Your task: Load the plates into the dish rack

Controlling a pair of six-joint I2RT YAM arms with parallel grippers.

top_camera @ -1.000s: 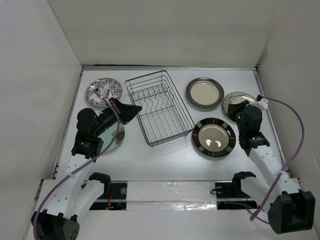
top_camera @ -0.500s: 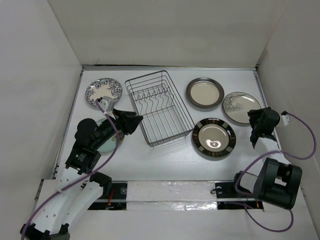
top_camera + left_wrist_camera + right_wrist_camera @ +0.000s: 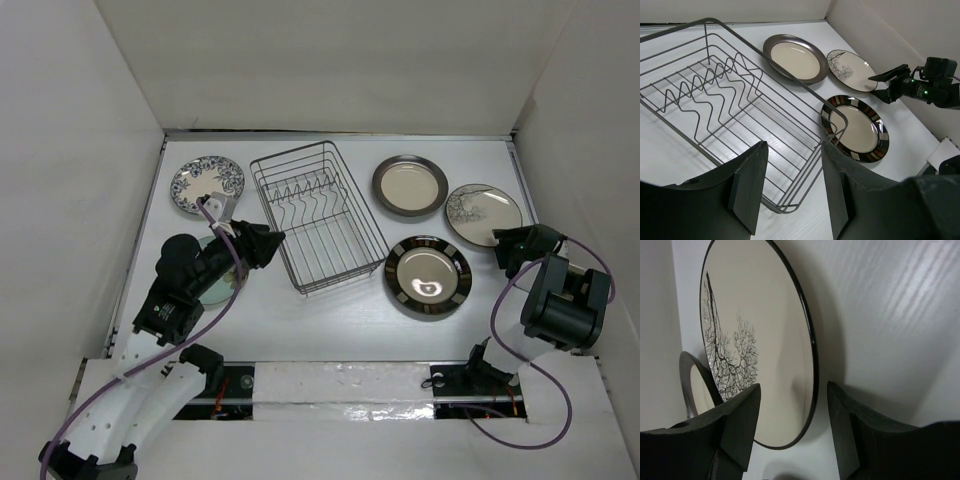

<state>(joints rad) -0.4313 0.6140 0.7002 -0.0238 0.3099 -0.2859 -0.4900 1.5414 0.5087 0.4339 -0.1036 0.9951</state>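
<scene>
Checking top: dish rack (image 3: 318, 215) centre, five plates (image 3: 428, 275) flat on the table (image 3: 330, 320) around it, left fingers (image 3: 268, 241) at its near-left edge. Left wrist: fingers spread, holding nothing, over the rack's wire rim. Right wrist: right fingers (image 3: 735, 425) spread, empty, just beside rim of branch-print plate (image 3: 760, 355).

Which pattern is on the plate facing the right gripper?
Black bare branches on the cream plate; right wrist view.

Wire dish rack (image 3: 316, 212) angled, centre. Outside it, flat: blue-floral plate (image 3: 207, 183) and half-hidden pale green plate (image 3: 213, 287) to left; dark-rimmed cream plate (image 3: 410, 186), branch-pattern plate (image 3: 483, 214) and black gold-marked plate (image 3: 428, 276) to right.
</scene>
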